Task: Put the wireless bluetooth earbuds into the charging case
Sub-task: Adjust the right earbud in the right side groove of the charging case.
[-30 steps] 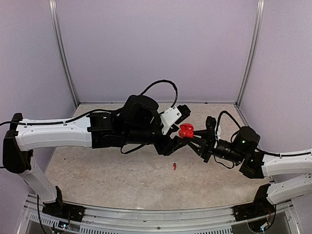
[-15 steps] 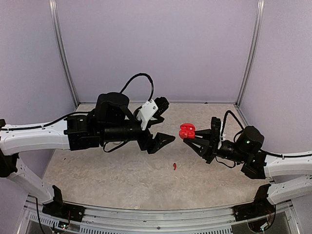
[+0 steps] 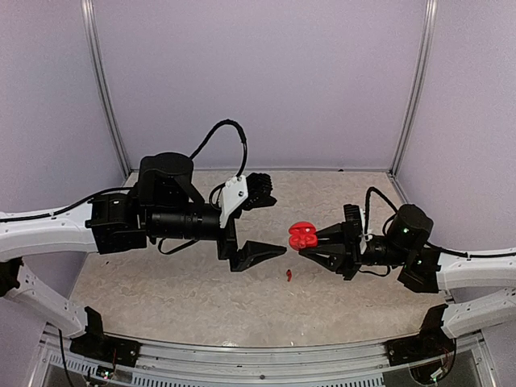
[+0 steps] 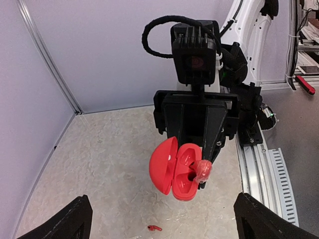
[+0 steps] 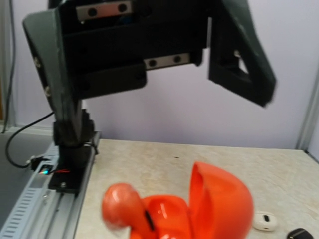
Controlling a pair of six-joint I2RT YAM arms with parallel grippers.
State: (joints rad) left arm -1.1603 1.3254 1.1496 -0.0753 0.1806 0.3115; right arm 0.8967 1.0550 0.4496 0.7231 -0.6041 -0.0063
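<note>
Your right gripper (image 3: 313,242) is clamped on the red charging case (image 4: 172,172), which has its lid open and one red earbud (image 4: 203,170) poking out at its rim. Your left gripper (image 3: 276,218) gapes wide, holding nothing, apart from the case. A loose red earbud (image 3: 289,275) lies on the table (image 3: 161,290) between the arms.

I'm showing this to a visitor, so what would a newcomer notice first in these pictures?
The bright red charging case, lid open, is held in mid-air over the middle of the table by the right gripper. Facing it from the left, the left gripper hangs wide open and empty. A tiny red earbud lies loose on the table near the case.
</note>
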